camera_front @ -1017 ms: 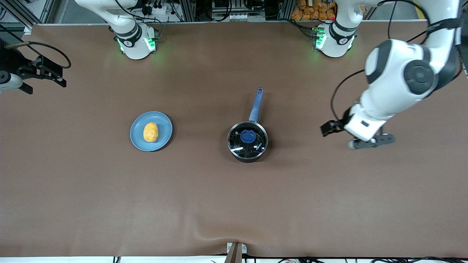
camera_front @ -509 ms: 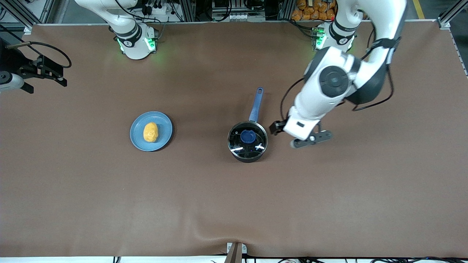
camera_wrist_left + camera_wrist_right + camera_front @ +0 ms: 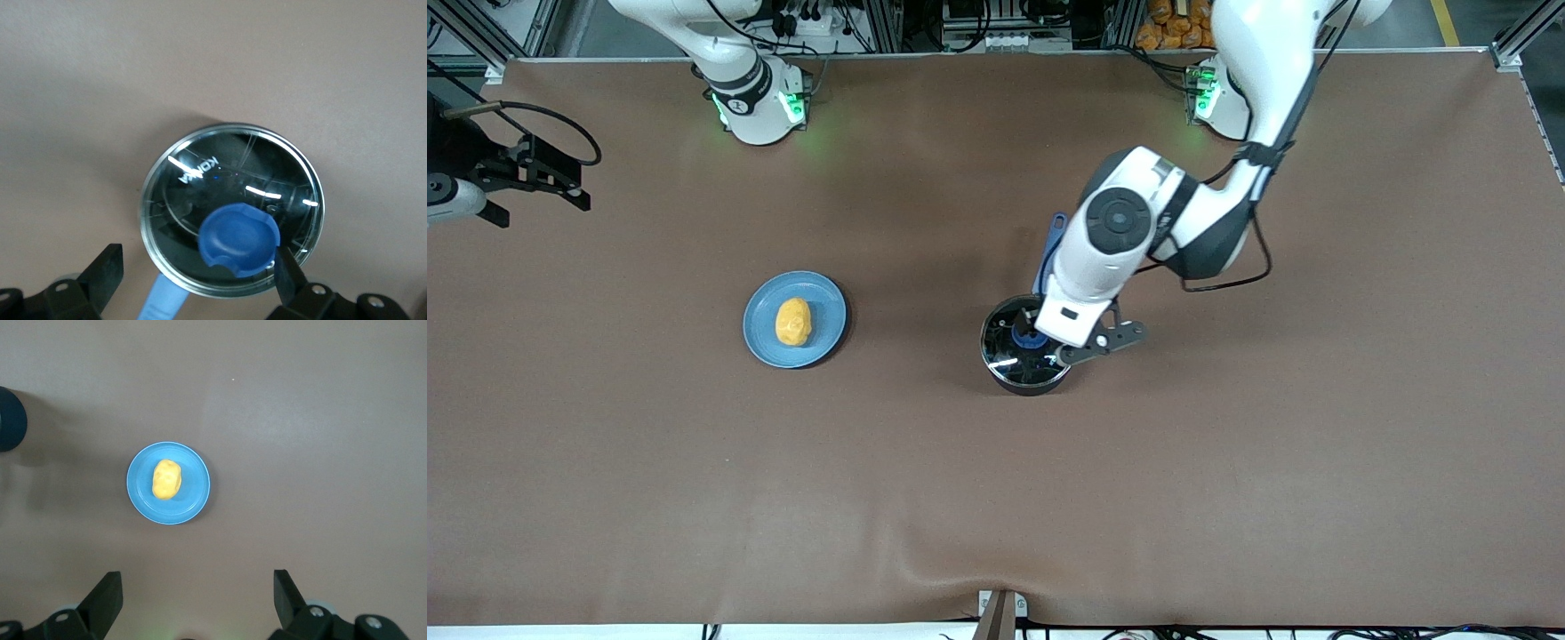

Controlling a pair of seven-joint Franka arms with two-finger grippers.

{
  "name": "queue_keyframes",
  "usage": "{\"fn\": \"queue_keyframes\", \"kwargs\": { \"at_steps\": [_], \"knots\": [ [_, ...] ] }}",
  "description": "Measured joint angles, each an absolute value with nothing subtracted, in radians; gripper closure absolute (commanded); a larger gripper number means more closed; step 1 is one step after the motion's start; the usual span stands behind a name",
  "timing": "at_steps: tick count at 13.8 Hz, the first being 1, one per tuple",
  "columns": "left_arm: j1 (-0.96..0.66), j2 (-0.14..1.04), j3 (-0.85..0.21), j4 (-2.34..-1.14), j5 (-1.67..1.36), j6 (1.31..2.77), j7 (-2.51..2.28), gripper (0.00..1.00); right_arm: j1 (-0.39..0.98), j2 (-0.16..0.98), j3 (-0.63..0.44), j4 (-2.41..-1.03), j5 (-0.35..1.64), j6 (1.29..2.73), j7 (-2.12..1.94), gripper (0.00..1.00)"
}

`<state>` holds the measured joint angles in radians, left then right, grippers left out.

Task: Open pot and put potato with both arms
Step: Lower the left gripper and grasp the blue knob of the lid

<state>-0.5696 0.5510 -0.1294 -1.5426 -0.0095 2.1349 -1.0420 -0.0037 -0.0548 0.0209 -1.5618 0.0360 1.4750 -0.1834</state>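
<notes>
The black pot [image 3: 1009, 364] stands mid-table with its glass lid [image 3: 200, 180] on. Its blue handle [image 3: 1047, 262] points toward the arms' bases. My left gripper [image 3: 1040, 342] hangs over the lid, open. One finger [image 3: 287, 273] is beside the blue knob [image 3: 240, 239], off the gripper's centre. The other finger [image 3: 107, 267] is outside the pot's rim. The yellow-orange potato [image 3: 792, 322] lies on a blue plate [image 3: 823, 307] toward the right arm's end. My right gripper [image 3: 195, 577] waits high up, open and holding nothing, with the potato [image 3: 166, 479] below it.
Brown cloth covers the whole table [image 3: 996, 498]. A small bracket [image 3: 1000, 609] sticks up at the table's edge nearest the front camera. The arms' bases [image 3: 760, 107] stand along the edge farthest from it.
My left arm has swung in from the left arm's end of the table and now hangs over the pot's lid. The right arm, pot and potato have not moved.
</notes>
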Motion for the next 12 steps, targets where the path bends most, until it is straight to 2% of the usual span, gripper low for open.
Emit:
{"fn": "queue_keyframes", "kwargs": {
  "at_steps": [12],
  "knots": [
    [-0.613,0.627,-0.127,-1.523,0.01,2.192,-1.074,0.0,-0.004,-0.054,0.021,-1.562,0.036,1.474,-0.183,0.0]
  ]
}}
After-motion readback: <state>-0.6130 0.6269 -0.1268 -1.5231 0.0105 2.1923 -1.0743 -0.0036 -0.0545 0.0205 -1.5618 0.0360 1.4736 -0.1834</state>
